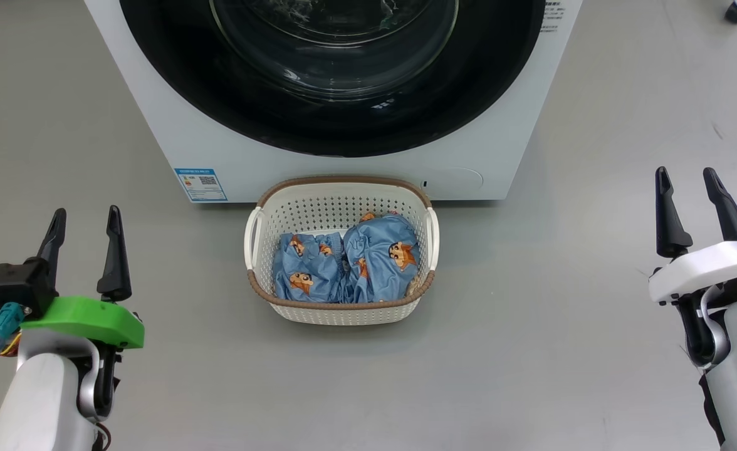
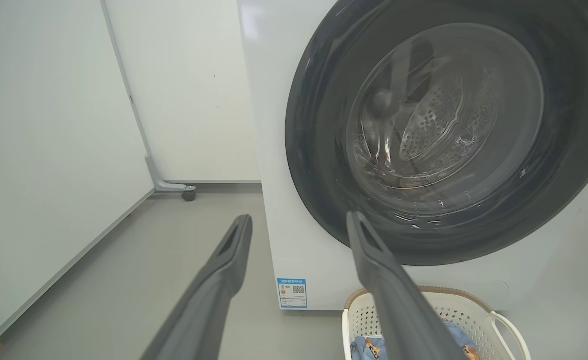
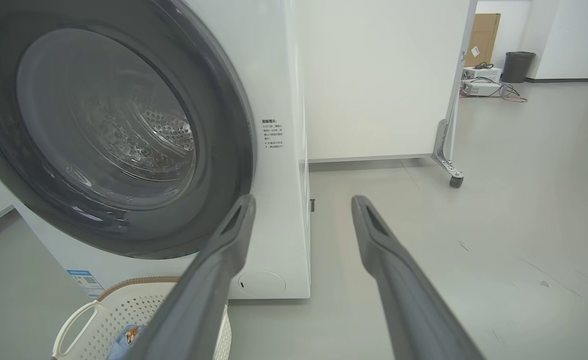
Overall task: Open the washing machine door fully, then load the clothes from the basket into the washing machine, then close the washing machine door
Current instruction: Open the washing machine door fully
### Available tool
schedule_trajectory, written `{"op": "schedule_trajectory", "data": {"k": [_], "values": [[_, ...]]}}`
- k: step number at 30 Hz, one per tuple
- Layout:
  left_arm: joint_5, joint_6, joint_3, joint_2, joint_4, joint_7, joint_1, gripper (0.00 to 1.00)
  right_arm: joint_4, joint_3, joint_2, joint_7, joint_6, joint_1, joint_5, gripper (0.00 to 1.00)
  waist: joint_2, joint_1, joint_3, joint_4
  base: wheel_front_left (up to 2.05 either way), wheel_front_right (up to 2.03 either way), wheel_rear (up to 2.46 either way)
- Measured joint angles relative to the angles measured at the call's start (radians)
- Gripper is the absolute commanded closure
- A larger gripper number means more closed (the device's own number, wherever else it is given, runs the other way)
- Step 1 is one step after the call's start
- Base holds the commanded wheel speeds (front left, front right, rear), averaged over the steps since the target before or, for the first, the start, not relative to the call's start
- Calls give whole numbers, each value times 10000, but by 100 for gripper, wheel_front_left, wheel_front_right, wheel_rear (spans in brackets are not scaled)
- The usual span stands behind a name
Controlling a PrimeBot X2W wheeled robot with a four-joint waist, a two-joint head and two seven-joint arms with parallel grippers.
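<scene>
I have both tools spread wide and holding nothing: the left gripper point(image 1: 86, 214) hangs over bare floor point(image 1: 531, 326) at lower left, and the right gripper point(image 1: 685, 172) does the same at lower right, neither touching anything. Between them, well apart from both, sits the basket point(image 1: 343, 182), pushed up just in front of the washing machine point(image 1: 155, 150), with the clothes point(image 1: 350, 263) bunched in 2 blue lumps inside it. The washing machine door point(image 1: 481, 94) lies flush against the machine's front, its glass bowl showing the perforated drum behind. A blue-bordered label point(image 1: 200, 184) marks the machine's lower left corner and a round service flap point(image 1: 459, 178) its lower right. The floor is smooth grey. White partition panels point(image 2: 49, 125) on casters stand around the machine; past one, in the right wrist view, I see a cardboard box point(image 3: 483, 37) and a dark bin point(image 3: 518, 66).
</scene>
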Motion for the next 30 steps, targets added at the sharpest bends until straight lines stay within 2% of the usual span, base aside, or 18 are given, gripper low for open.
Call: {"op": "schedule_trajectory", "data": {"k": [16,30], "values": [[-6,0,232,-203,-35,0,-56,0,33,-178,98,0,58,0,-4,0,0,0,107,2,77,74,-152],[-4,-2,234,-276,-86,0,-150,0,44,-322,155,0,61,0,-90,0,0,0,190,39,42,42,-83]]}}
